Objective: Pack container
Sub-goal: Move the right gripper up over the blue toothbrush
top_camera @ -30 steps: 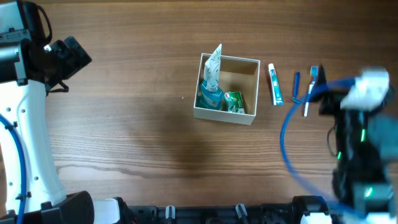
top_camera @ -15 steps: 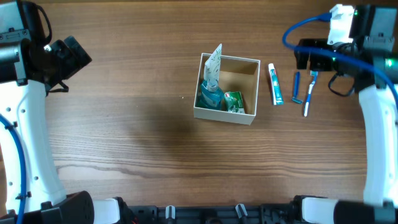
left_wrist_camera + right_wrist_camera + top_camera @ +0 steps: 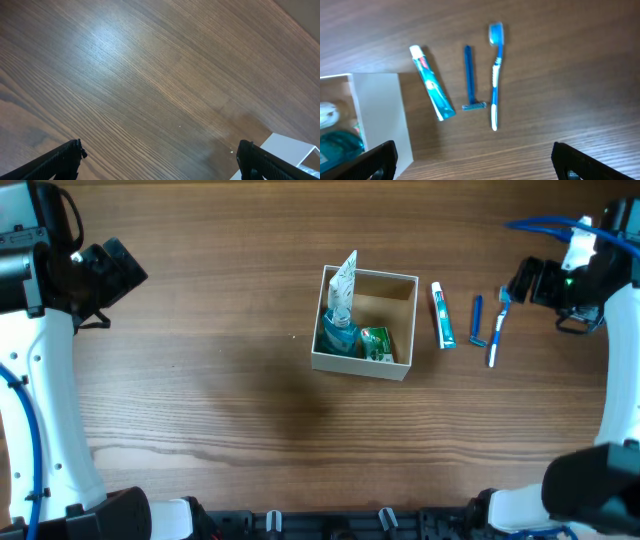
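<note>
The container [image 3: 362, 368], a square box with white walls and a brown inside, sits mid-table. It holds a blue bottle [image 3: 337, 336], a white pouch [image 3: 346, 283] and a green packet [image 3: 376, 343]. To its right lie a toothpaste tube [image 3: 443, 315], a blue razor [image 3: 477, 320] and a blue toothbrush [image 3: 497, 327]. My right gripper [image 3: 523, 280] hovers just right of the toothbrush, open and empty. In the right wrist view the toothpaste tube [image 3: 432, 82], razor [image 3: 468, 75] and toothbrush [image 3: 495, 75] lie ahead of the right gripper [image 3: 475, 167]. My left gripper [image 3: 120, 268] is open at far left.
The left wrist view shows bare wood under the open left gripper [image 3: 160, 160], with a white corner of the container [image 3: 290, 150] at lower right. The container's white wall [image 3: 380, 115] fills the lower left of the right wrist view. Blue cable loops over the right arm.
The right arm came down lower over the table's upper right and drew back rightward; its gripper now sits beside the toothbrush. The left arm stayed still.
</note>
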Action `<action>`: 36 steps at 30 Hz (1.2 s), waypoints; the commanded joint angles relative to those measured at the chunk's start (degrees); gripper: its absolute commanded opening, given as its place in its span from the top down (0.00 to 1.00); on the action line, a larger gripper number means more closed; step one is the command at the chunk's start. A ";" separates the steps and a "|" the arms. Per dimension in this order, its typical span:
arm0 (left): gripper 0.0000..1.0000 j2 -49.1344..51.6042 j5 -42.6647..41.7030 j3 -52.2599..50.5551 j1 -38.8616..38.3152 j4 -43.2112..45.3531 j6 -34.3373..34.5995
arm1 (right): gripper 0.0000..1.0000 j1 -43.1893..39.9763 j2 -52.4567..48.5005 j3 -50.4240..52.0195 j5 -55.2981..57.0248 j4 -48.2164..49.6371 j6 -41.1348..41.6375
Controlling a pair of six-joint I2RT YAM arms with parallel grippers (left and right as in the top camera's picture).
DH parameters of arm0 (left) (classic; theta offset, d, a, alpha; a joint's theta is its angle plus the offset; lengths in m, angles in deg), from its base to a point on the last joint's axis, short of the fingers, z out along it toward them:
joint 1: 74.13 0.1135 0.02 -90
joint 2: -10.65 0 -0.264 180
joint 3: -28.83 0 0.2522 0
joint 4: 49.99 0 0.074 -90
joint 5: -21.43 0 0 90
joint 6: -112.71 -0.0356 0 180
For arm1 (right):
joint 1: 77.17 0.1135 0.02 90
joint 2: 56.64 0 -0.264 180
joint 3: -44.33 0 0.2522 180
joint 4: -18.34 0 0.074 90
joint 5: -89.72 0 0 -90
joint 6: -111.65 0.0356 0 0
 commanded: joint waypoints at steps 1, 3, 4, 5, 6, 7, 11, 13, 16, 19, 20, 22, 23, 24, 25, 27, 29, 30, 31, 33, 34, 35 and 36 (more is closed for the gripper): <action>0.00 0.13 0.15 -0.09 0.20 0.11 -0.09 | 0.00 -0.09 -2.91 -1.31 -4.13 0.00 0.90; 0.00 0.13 0.15 -0.09 0.22 0.11 -0.09 | 0.00 -0.09 -3.93 -0.96 -3.06 2.40 0.83; 0.00 0.13 0.15 -0.09 0.22 0.11 -0.09 | 0.00 -0.09 -4.46 -0.68 -1.86 3.82 0.83; 0.00 0.13 0.15 -0.09 0.22 0.11 -0.09 | 0.00 -0.09 -5.31 -0.55 -0.31 4.90 0.83; 0.00 0.13 0.15 -0.09 0.22 0.11 -0.09 | 0.00 -0.09 -6.23 -0.55 1.33 5.42 0.83; 0.00 0.13 0.15 -0.09 0.22 0.11 -0.09 | 0.00 -0.09 -7.23 -0.55 3.28 5.53 0.85; 0.00 0.13 0.15 -0.09 0.22 0.11 -0.09 | 0.00 -0.11 -11.43 -0.55 8.85 5.35 0.76; 0.00 0.13 0.15 -0.09 0.22 0.11 -0.09 | 0.00 -0.15 -13.60 -0.55 9.44 5.46 -0.07; 0.00 0.13 0.15 -0.09 0.22 0.11 -0.09 | 0.00 -0.15 -16.70 -0.55 8.92 5.25 -2.38; 0.00 0.13 0.15 -0.09 0.22 0.11 -0.09 | 0.00 -0.15 -19.21 -0.55 8.92 5.38 -3.32; 0.00 0.13 0.15 -0.09 0.22 0.11 -0.09 | 0.00 -0.15 -19.98 -0.55 8.94 5.53 -3.67; 0.00 0.13 0.15 -0.09 0.20 0.11 -0.09 | 0.01 -0.13 -21.42 -0.55 8.85 6.10 -3.69; 0.00 0.13 0.15 -0.09 0.22 0.11 -0.09 | 0.01 -0.13 -21.99 -0.55 8.74 6.34 -3.69; 0.00 0.13 0.15 -0.09 0.22 0.11 -0.09 | 0.01 -0.13 -22.73 -0.55 8.74 6.62 -3.72; 0.00 0.13 0.15 -0.09 0.22 0.11 -0.09 | 0.01 -0.13 -23.34 -0.55 8.74 6.84 -3.72; 0.00 0.13 0.15 -0.09 0.22 0.11 -0.09 | 0.01 -0.13 -24.85 -0.55 8.74 7.69 -3.91; 0.00 0.13 0.15 -0.09 0.22 0.13 -0.09 | 0.01 -0.13 -25.62 -0.55 8.76 8.72 -3.91; 0.00 0.13 0.15 -0.09 0.22 0.11 -0.09 | 0.01 -0.13 -25.79 -0.55 8.76 9.11 -3.93; 0.00 0.13 0.15 -0.09 0.22 0.11 -0.09 | 0.01 -0.15 -26.03 -0.55 8.79 9.53 -3.98; 0.00 0.13 0.15 -0.09 0.22 0.11 -0.09 | 0.01 -0.13 -26.43 -0.55 8.87 9.94 -5.40; 0.00 0.13 0.15 -0.09 0.22 0.11 -0.09 | 0.01 -0.15 -26.62 -0.55 9.09 10.14 -5.60; 0.00 0.13 0.15 -0.09 0.22 0.11 -0.09 | 0.01 -0.15 -26.88 -0.55 9.09 10.27 -5.97; 0.00 0.13 0.15 -0.09 0.22 0.11 -0.09 | 0.01 -0.15 -27.32 -0.55 9.01 10.34 -6.62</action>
